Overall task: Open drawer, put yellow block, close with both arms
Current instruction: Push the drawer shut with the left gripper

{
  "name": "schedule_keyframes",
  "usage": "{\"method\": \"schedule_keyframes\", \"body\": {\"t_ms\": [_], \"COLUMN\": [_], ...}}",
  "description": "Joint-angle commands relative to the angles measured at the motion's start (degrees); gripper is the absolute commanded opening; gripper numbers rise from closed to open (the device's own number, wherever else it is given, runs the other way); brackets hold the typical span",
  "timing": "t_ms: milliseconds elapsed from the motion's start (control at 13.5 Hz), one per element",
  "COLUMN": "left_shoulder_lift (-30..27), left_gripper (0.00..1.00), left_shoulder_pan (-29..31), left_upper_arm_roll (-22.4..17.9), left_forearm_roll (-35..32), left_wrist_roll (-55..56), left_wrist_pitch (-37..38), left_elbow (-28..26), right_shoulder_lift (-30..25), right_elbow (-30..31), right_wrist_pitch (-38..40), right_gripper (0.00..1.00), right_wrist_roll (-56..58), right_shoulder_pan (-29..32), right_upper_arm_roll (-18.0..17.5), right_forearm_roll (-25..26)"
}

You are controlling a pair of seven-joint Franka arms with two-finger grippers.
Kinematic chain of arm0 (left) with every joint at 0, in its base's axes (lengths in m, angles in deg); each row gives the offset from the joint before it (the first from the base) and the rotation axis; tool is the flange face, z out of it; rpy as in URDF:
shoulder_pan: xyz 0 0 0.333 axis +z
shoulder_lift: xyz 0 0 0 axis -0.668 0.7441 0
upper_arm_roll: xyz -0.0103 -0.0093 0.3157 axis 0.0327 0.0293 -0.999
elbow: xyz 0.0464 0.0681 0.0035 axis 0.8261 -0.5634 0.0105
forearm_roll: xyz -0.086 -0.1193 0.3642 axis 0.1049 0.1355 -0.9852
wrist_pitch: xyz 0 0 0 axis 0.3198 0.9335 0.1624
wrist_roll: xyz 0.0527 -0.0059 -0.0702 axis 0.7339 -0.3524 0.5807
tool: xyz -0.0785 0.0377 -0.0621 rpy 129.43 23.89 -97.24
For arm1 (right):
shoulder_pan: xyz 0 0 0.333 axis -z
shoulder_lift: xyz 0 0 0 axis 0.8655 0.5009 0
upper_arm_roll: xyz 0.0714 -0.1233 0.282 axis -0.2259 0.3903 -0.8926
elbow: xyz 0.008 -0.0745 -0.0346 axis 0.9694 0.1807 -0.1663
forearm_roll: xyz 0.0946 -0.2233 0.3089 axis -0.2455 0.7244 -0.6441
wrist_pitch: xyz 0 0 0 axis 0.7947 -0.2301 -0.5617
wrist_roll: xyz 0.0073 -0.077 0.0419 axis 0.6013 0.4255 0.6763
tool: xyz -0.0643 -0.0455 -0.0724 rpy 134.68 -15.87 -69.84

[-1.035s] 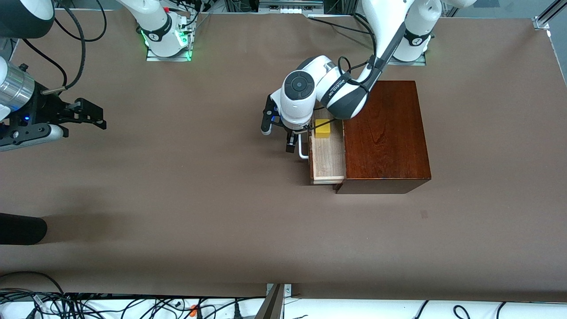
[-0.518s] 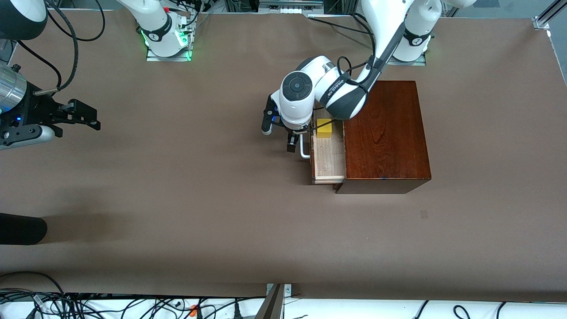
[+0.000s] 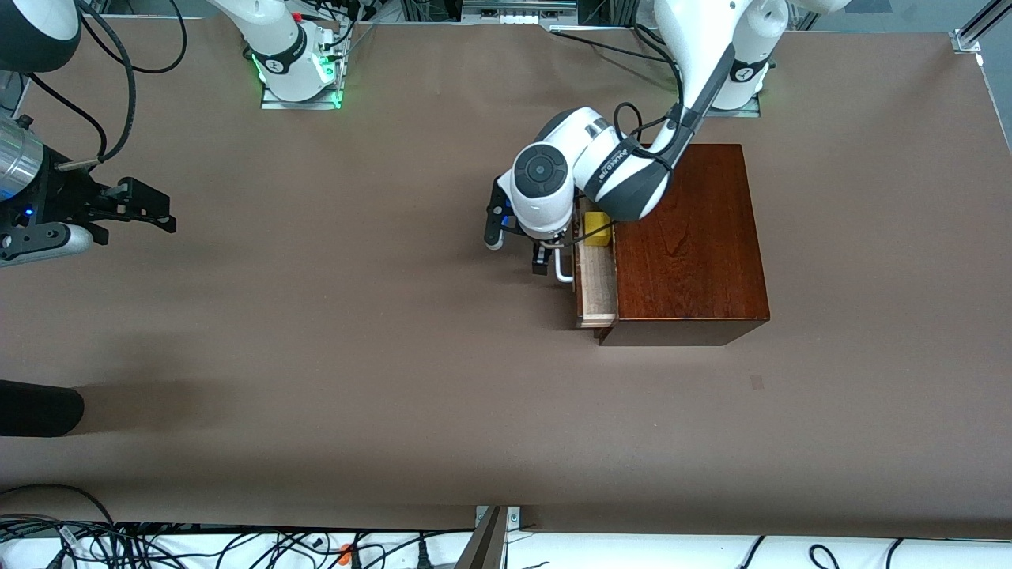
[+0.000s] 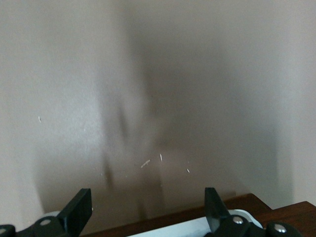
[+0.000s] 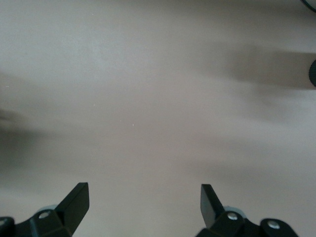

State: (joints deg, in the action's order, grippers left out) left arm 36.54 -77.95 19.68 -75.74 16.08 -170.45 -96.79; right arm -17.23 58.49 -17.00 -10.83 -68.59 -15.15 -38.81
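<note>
The dark reddish-brown wooden box [image 3: 688, 241] stands toward the left arm's end of the table. Its drawer [image 3: 597, 292] is partly out and shows a narrow strip of pale wood. The yellow block [image 3: 598, 229] lies in the drawer, partly hidden under the left arm's wrist. My left gripper [image 3: 541, 259] is low at the drawer's front, against the white handle [image 3: 563, 270], with its fingers open. In the left wrist view the gripper [image 4: 147, 207] straddles the handle [image 4: 187, 229] and the dark drawer front [image 4: 163, 220]. My right gripper [image 3: 146, 209] waits open over bare table at the right arm's end, and it also shows in the right wrist view [image 5: 143, 202].
A black rounded object [image 3: 35, 407] juts in at the table's edge at the right arm's end, nearer the front camera. Cables [image 3: 237, 545] lie along the near edge. The arm bases [image 3: 296, 75] stand along the farthest edge.
The drawer has slid into the box with the left gripper against its handle, and less pale wood shows. The right gripper drew back slightly toward the right arm's end.
</note>
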Motion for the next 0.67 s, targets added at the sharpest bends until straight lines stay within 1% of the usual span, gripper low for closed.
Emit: {"method": "schedule_keyframes", "body": {"t_ms": [0, 222, 592], "left_shoulder_lift": [-1.77, -2.65, -2.74], "left_gripper": [1.0, 1.0, 1.0], "left_shoulder_pan": [2.19, 3.42, 4.13], "left_upper_arm_roll": [-0.69, -0.69, -0.6], "left_forearm_roll": [-3.23, -3.23, -3.23], "left_wrist_roll": [-2.94, -2.94, -2.94], "left_wrist_pitch": [2.41, 4.43, 4.35], "left_elbow": [-1.14, -1.14, -1.14], "right_shoulder_lift": [-0.88, -0.79, -0.79], "right_elbow": [0.77, 0.77, 0.77], "right_wrist_pitch": [0.15, 0.16, 0.42], "right_gripper": [1.0, 1.0, 1.0], "right_wrist_roll": [0.22, 0.22, 0.22], "right_shoulder_pan": [-0.14, -0.14, -0.14], "right_upper_arm_roll": [0.19, 0.28, 0.28], "right_forearm_roll": [0.25, 0.25, 0.25]}}
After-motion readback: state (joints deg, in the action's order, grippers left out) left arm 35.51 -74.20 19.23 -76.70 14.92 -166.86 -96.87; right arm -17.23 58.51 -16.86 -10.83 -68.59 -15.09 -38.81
